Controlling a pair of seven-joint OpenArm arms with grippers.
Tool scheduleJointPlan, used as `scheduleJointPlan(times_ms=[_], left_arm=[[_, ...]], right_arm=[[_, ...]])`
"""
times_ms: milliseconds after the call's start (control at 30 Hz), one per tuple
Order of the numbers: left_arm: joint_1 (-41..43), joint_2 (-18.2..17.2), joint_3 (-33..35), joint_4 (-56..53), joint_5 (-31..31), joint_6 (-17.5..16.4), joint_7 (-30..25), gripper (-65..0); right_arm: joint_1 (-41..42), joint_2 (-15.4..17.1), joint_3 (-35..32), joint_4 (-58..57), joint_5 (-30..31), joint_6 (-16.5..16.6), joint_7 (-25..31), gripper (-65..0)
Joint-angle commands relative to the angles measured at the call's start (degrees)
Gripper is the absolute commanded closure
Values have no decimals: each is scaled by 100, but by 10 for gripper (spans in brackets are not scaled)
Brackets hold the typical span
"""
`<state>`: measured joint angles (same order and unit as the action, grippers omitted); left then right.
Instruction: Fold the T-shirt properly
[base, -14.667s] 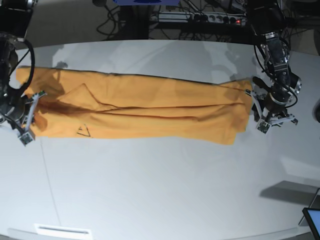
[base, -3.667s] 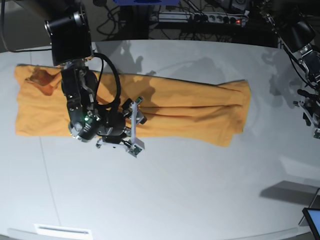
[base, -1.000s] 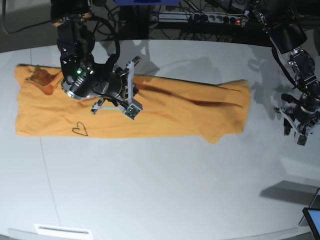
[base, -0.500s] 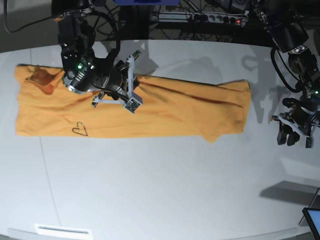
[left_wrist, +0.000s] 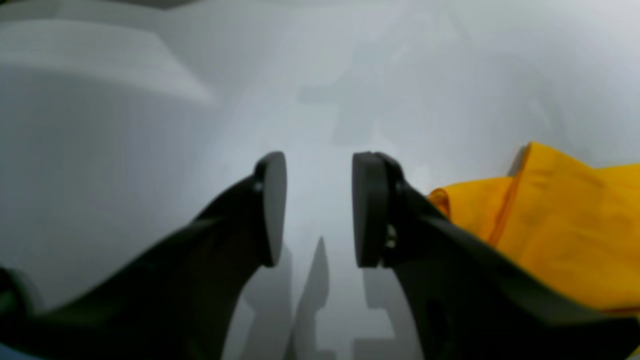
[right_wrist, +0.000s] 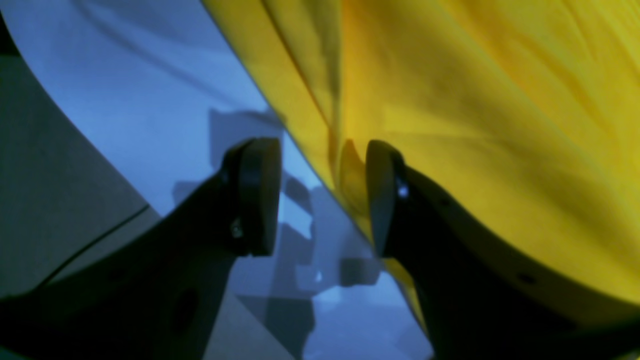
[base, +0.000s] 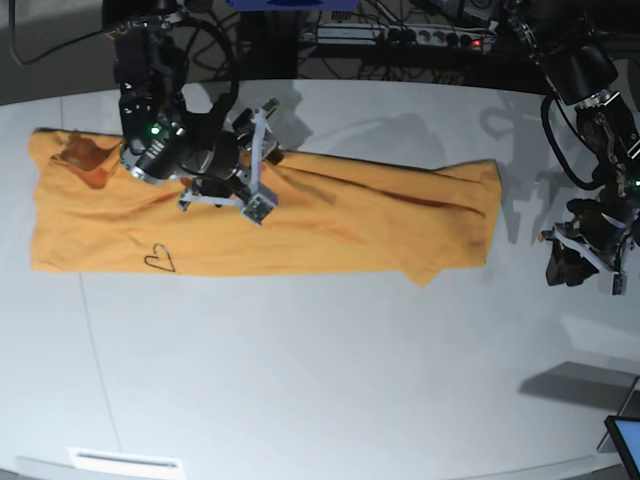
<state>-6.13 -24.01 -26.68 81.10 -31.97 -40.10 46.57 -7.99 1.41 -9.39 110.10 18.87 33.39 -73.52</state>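
the t-shirt (base: 270, 215) is lying folded lengthwise across the white table (base: 320, 380).
right gripper (base: 255, 160) is hovering spread over its far edge, seemingly gripping nothing; left gripper (left_wrist: 319, 210) is hanging parted over bare table beside the hem.

T-shirt (base: 270, 215) flat across table (base: 330, 380); right tool (base: 252, 160) above it, left tool (base: 580, 268) beside it.

The right hand (right_wrist: 320, 197) has its two dark fingers (right_wrist: 257, 195) spread apart with nothing between them; the T-shirt (right_wrist: 475, 125) fills the upper right, yellow-orange and creased. Its folded edge runs diagonally past one finger; pale bench (right_wrist: 150, 115) lies beyond.
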Motion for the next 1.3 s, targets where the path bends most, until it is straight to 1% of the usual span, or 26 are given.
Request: scheduleJointPlan(times_ms=[0,100,200,267,367,467,567,667,833,1033,1133,1267], left_arm=[[-130,-126,0,202,-122,10,-177,-223],[-350,-241,334,255,45,10,-169,-223],[-780,-311,835,44,608,10,-63,-223],[-1185,-285,1134,-202,1091,10,376,-223],[-1659,-144,1265,-651,1627,10,939,-223],[-1879,-118,1283,-985,1926,10,1387,-223],[-1932,-118,1336,-1090,1988,10,1932,-223],[-1941,-118,1336,-1081,1944,10,2187,-223],[-2134,-91,1345,-1301,1944,10,2240,-223],[-2908,181,1371,-2655,2032,10,2223,-223],[-3224,339,1380,-3165,2216,10,2205,-223],[-3365,542,1740,-3086,2709,10,2117,-223]], right_arm=[[100,-5,82,141,51,-2,182,-270],[170,13,187,141,51,-2,191,-270],[179,13,205,141,51,-2,191,-270],[170,13,196,141,51,-2,200,-270],[162,13,205,141,51,-2,200,-270],[153,13,213,141,42,-2,200,-270],[144,13,213,141,42,-2,200,-270],[144,13,205,132,42,-2,200,-270],[144,13,187,132,60,-2,191,-270],[126,13,178,132,60,-2,191,-270],[38,13,178,141,60,-2,191,-270],[3,13,205,141,60,-2,191,-270]])
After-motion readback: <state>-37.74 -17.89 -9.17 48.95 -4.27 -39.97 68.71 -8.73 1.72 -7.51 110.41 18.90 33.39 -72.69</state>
